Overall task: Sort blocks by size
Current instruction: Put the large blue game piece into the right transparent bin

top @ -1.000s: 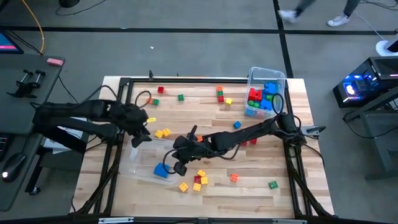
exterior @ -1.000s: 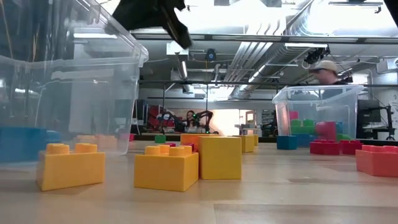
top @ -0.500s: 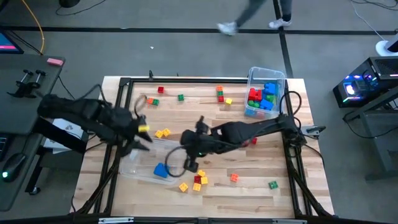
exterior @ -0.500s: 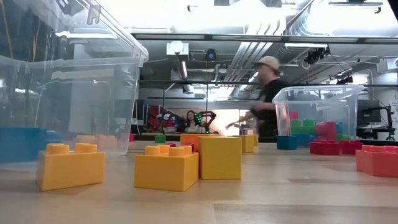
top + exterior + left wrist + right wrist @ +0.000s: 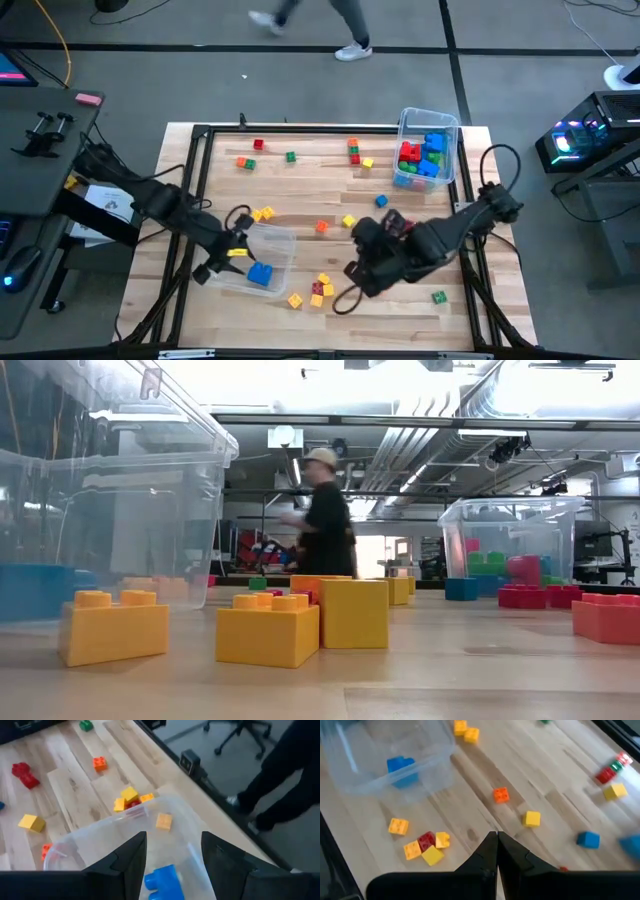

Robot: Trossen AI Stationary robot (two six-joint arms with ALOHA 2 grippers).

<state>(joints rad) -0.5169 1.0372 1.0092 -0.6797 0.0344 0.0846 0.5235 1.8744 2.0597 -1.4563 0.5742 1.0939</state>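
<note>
Small blocks in red, yellow, orange, green and blue lie scattered over the wooden table (image 5: 420, 330). A clear bin (image 5: 270, 250) at the near left holds one blue block (image 5: 260, 273). My left gripper (image 5: 230, 254) hangs over that bin's left side, open, with the blue block (image 5: 162, 880) showing below the gap between its fingers. My right gripper (image 5: 352, 268) is shut and empty, up over the table's middle, to the right of the bin. Near it lies a cluster of yellow, red and orange blocks (image 5: 320, 287). Neither gripper shows in the low view.
A second clear bin (image 5: 428, 145) at the far right holds larger red, blue and green blocks. Loose blocks line the far side (image 5: 354, 150), and a green one (image 5: 438, 296) lies near right. Yellow bricks (image 5: 267, 628) stand before the low camera. A person (image 5: 325, 510) walks beyond the table.
My left gripper has swung toward the table's near edge, from beside the bin's far side to over the bin, rolling as it went. My right gripper has drawn back from above the bin toward the right edge and risen. The bin and the blue block have kept still.
</note>
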